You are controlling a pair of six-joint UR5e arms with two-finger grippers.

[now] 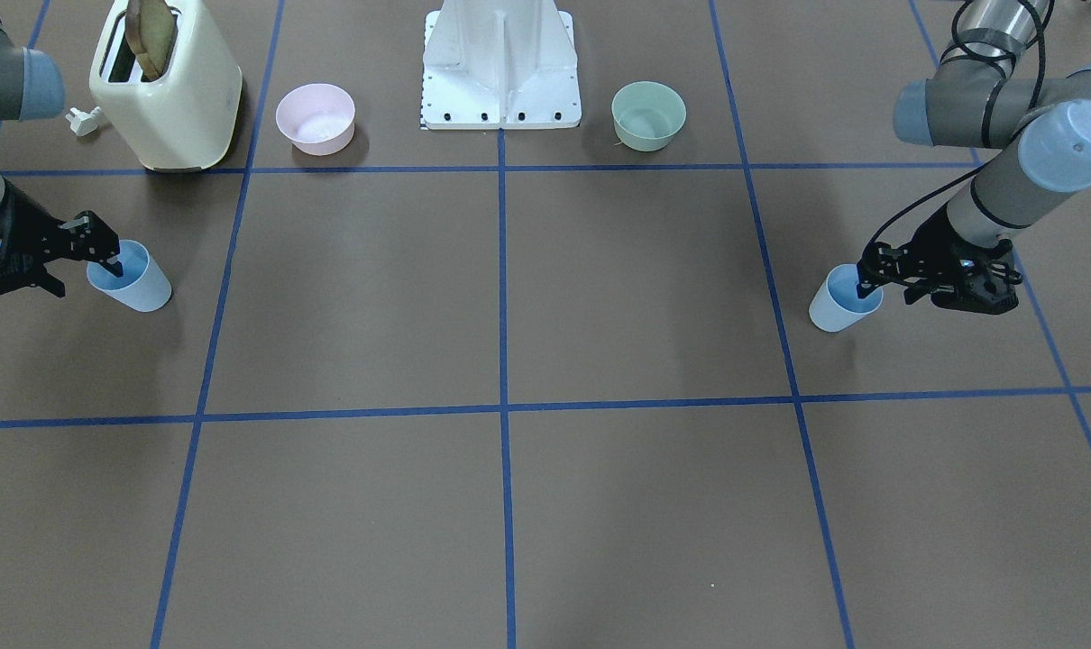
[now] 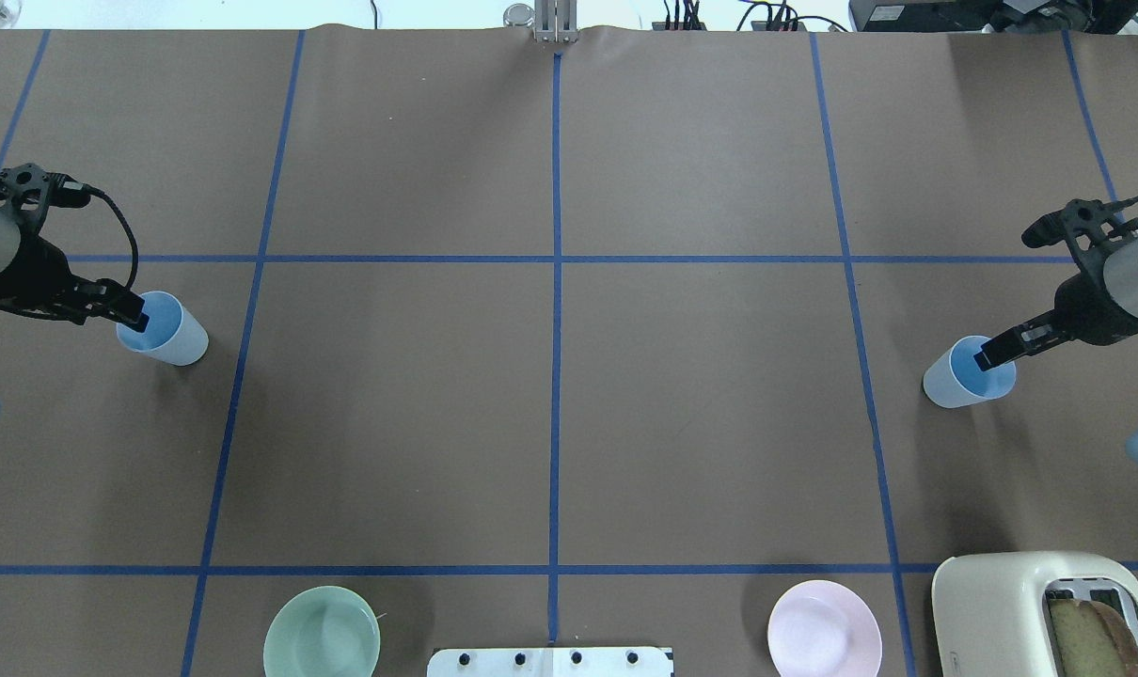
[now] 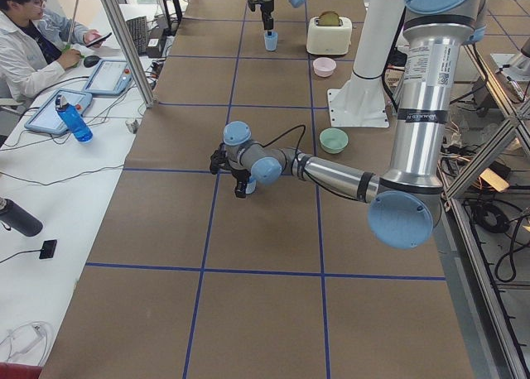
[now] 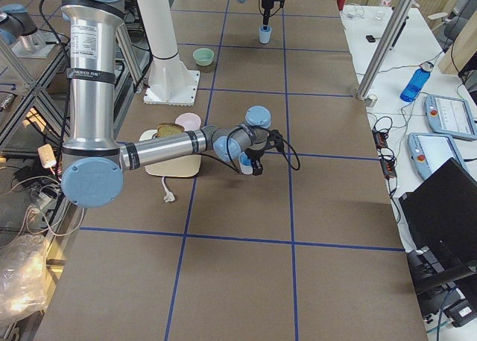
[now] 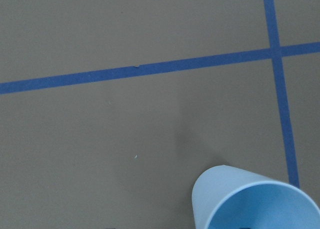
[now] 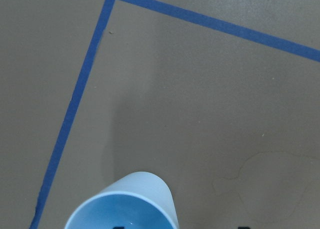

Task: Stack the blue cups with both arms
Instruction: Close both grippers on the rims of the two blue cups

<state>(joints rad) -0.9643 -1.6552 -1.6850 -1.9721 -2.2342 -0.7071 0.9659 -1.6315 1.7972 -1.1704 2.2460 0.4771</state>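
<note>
- Closest to my left wrist camera is the rim of the left cup (image 5: 235, 189). It is a light-blue plastic tumbler standing upright with its mouth up.
- Both cups have the same form: plain, handleless and tapering to a narrower base. The inside reads a deeper blue than the pale outer wall.
- I see the left cup on the brown table (image 1: 636, 288) at the robot's far left end, in the middle row of the blue tape grid, near a lengthwise tape line.
- The right cup (image 6: 145, 194) stands in the same row at the far right end. It is well apart from the left cup.
- I read the left gripper (image 2: 118, 315) as released. One finger dips inside the left cup's mouth and the other sits outside the wall, with the jaws spread.
- The right gripper (image 1: 90, 270) is likewise released. It straddles the right cup's rim without clamping it.
- Near the robot's white pedestal (image 1: 500, 63) I see a pale green bowl (image 1: 648, 114) on the left-arm side and a pink bowl (image 1: 316, 117) on the right-arm side.
- Beside the pink bowl stands a cream toaster (image 1: 171, 90) with a bread slice in one slot.
</note>
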